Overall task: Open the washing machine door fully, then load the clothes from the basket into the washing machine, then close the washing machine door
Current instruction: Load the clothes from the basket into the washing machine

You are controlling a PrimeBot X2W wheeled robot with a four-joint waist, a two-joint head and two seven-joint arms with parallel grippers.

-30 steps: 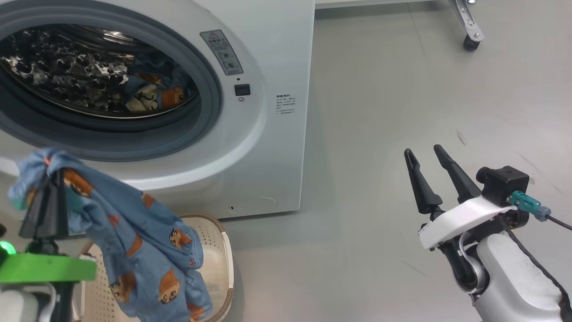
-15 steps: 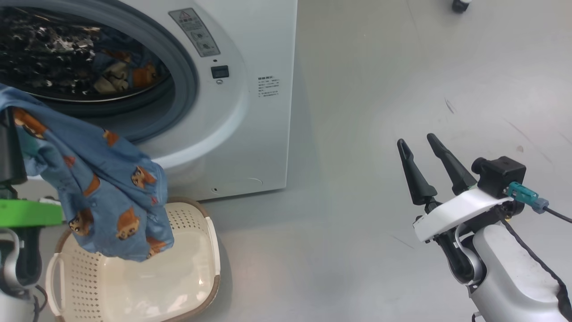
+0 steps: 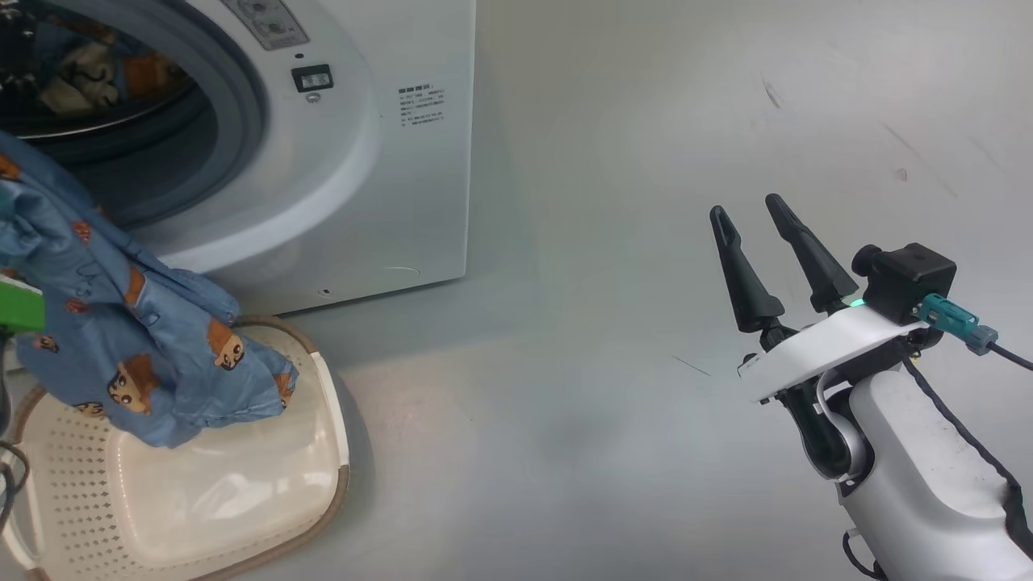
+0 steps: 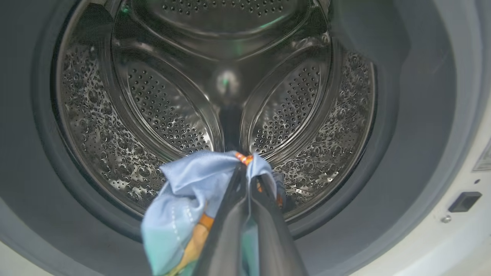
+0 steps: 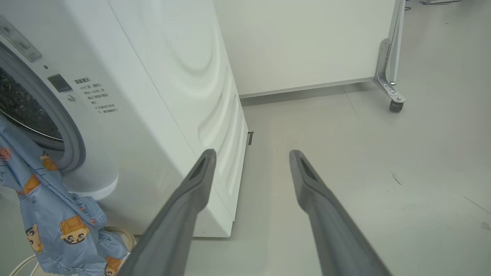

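The washing machine (image 3: 387, 169) stands at the upper left with its opening uncovered; its door is out of view. Some clothes (image 3: 89, 77) lie inside the steel drum (image 4: 161, 111). My left gripper (image 4: 247, 168) is shut on a light blue garment (image 4: 184, 207) printed with cartoon figures, and it points straight into the drum from just before the grey gasket (image 4: 406, 126). That garment (image 3: 129, 339) hangs down in front of the opening, its lower end over the back of the cream basket (image 3: 319, 500). My right gripper (image 3: 746, 206) hovers open and empty over the floor to the right.
The washer's white side panel (image 5: 180, 84) lies close to the left of my right gripper (image 5: 252, 153). Behind it stands a white board on a metal leg with a caster (image 5: 395, 105). Grey floor (image 3: 581, 387) stretches between the washer and my right arm.
The head camera has swung, sliding washer and basket left in the picture. The left gripper has carried the blue garment across to the opening. The right gripper stays open.
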